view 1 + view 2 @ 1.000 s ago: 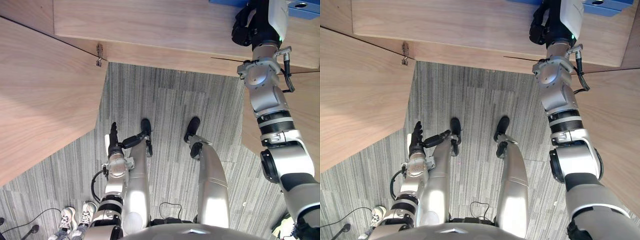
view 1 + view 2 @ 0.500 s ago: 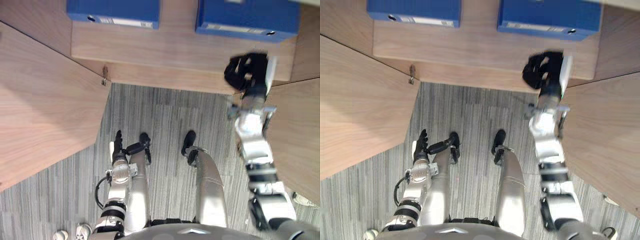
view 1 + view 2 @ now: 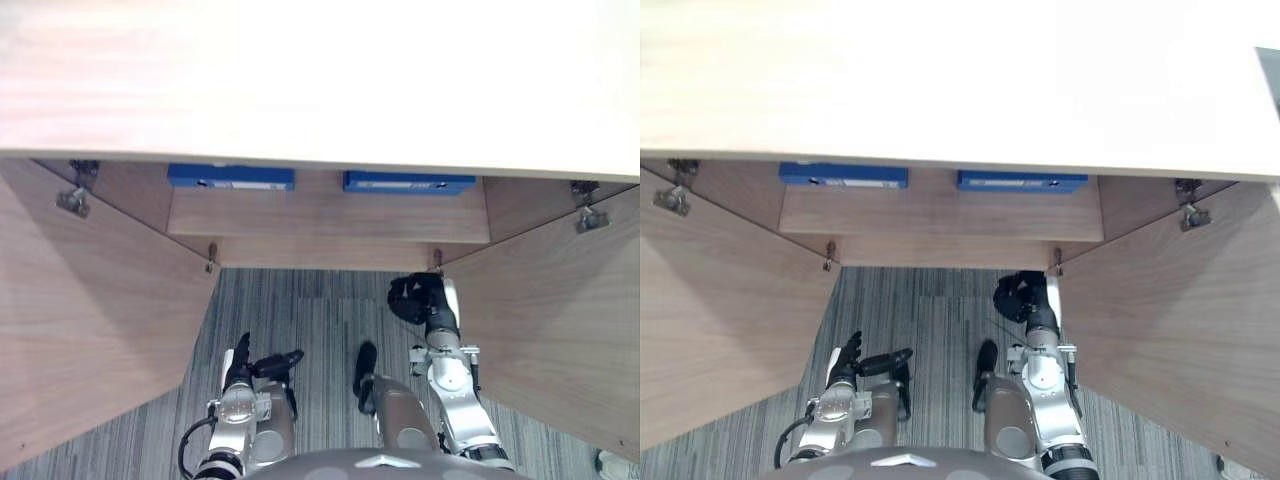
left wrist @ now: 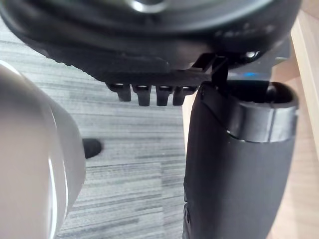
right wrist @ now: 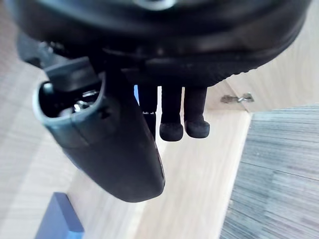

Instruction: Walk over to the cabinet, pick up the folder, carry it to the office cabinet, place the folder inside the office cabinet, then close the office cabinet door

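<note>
- Folder (image 3: 410,182), blue, lies spine-out at the far back of the shelf (image 3: 330,212) inside the open office cabinet (image 3: 320,90), a little right of centre.
- A second blue folder (image 3: 231,177) lies on the same shelf to its left, well apart from it.
- Both doors stand swung out toward the near side, the left door (image 3: 90,300) and the right door (image 3: 555,320), with a strip of grey carpet (image 3: 320,305) between them.
- The right hand (image 3: 415,298) is raised in front of the shelf's near edge, just beside the hinge side of the right door.
  - It holds nothing. In its wrist view the fingers (image 5: 172,130) are curled in next to the thumb.
  - From the head it reads as a dark clump, so I take the fingers as closed rather than relaxed.
- The left hand (image 3: 240,362) hangs low on the near left, empty, with its fingers straight and its thumb spread to the side.
- With the folders resting on the shelf and both hands empty, I judge that the placing is done and closing the doors is the step in hand.
- The next move has to start with a retreat, since the right hand sits inside the arc the right door must sweep.
  - The hand needs to come back toward the near side and reach the door's outer face or free edge.
  - From there, flat fingers can push the door toward the far side until it meets the cabinet front.
  - The left door calls for the same from the left hand.
</note>
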Robot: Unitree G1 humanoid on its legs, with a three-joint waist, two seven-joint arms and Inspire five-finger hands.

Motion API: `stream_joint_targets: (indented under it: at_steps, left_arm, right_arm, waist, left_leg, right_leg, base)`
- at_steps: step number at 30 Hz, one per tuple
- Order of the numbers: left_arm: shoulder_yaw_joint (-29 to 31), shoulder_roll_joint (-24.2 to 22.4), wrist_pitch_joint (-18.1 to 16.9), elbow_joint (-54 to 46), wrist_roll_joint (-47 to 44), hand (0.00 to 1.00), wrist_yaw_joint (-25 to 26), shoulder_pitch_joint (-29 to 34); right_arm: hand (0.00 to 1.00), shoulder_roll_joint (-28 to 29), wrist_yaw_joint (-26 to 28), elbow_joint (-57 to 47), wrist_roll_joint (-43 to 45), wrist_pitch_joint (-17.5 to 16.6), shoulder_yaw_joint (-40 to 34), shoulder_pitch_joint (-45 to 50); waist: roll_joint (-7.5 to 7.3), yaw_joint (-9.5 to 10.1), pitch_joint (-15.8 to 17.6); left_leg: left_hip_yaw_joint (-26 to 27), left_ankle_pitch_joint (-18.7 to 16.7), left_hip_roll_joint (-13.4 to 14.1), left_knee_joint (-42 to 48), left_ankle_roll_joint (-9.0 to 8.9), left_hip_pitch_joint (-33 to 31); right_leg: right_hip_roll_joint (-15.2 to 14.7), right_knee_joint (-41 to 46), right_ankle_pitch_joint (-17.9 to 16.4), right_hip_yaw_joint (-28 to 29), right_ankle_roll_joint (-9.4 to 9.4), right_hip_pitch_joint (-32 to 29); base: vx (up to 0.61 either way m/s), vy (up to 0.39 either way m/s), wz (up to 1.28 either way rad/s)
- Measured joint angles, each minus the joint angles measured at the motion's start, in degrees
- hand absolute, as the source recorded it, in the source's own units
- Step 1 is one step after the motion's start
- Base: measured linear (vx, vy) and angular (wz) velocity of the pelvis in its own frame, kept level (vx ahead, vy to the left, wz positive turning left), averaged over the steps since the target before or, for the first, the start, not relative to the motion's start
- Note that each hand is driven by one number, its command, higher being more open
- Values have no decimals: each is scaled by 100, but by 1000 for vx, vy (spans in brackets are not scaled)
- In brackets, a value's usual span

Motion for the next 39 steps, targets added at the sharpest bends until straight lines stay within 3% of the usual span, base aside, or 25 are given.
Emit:
stream_joint_targets:
  at_steps: [5,10,11,19,30,35,39]
  left_arm:
    - [-26,6,4,348,55,100,-69,34]
    - [-25,59,0,608,266,100,-161,38]
    - [-26,60,0,671,270,100,-175,32]
    - [27,83,5,931,274,100,-203,87]
    - [264,62,21,1167,276,100,-262,103]
    - [272,60,26,1262,274,100,-271,84]
    - [399,59,109,1267,274,100,-280,78]
  right_arm:
    - [0,-106,185,1579,-433,-3,-5,-110]
    - [0,-140,195,2778,-438,48,-143,-263]
    - [100,-140,192,2954,-440,69,-241,-270]
    - [100,-138,160,3588,-350,168,-586,-307]
    - [100,-129,144,3915,305,276,-1173,-289]
    - [100,-146,141,4043,724,291,-1412,-278]
    - [100,-113,144,4045,1183,303,-1761,-240]
  waist:
    - [207,-3,-260]
    - [199,-6,-454]
    - [191,-17,-459]
    - [90,-32,-545]
    - [15,-40,-728]
    - [43,-54,-787]
    - [81,-82,-796]
  left_leg:
    - [66,136,-77,-636,-106,806]
    - [157,178,-145,-847,-71,1147]
    - [155,191,-160,-856,-50,1187]
    - [161,393,-308,-1032,137,1489]
    - [170,740,-385,-1735,47,1977]
    - [232,739,-403,-1805,84,2087]
    - [581,550,-388,-1711,153,2273]
  right_leg:
    - [44,-677,204,7,77,795]
    - [41,-974,346,66,132,1129]
    - [35,-1032,401,69,148,1190]
    - [5,-1254,639,152,135,1471]
    - [-6,-1374,694,237,189,1685]
    - [35,-1410,734,326,190,1709]
    - [97,-1456,732,670,188,1772]
  base:
    - [104,30,-5]
    - [14,35,-8]
    - [-46,30,-2]
    - [-124,10,-3]
    - [-79,-6,-2]
    - [60,2,-10]
    - [65,28,-40]
